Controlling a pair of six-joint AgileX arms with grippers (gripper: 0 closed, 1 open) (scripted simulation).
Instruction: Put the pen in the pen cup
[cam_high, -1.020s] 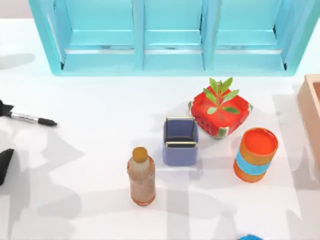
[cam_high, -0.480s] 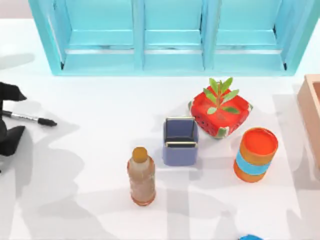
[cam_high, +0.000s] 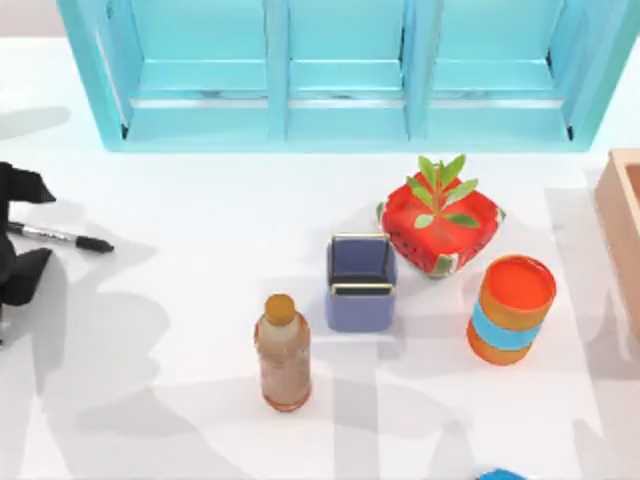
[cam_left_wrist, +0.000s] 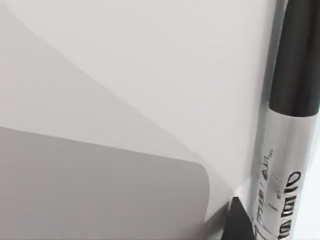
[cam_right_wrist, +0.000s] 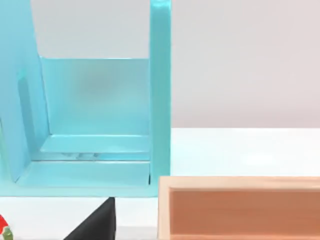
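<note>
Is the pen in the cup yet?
No. The pen lies flat on the table's left, between the left hand's fingers, far from the cup.

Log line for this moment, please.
left gripper: open, straddling pen at table's left edge | pen: flat on table | pen cup: centre

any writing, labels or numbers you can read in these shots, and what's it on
Dark print runs along the silvery barrel of the pen in the left wrist view: too blurred and cut off at the picture's edge to read.
No text shows on the pen cup, bottle, orange cylinder or plant pot.
</note>
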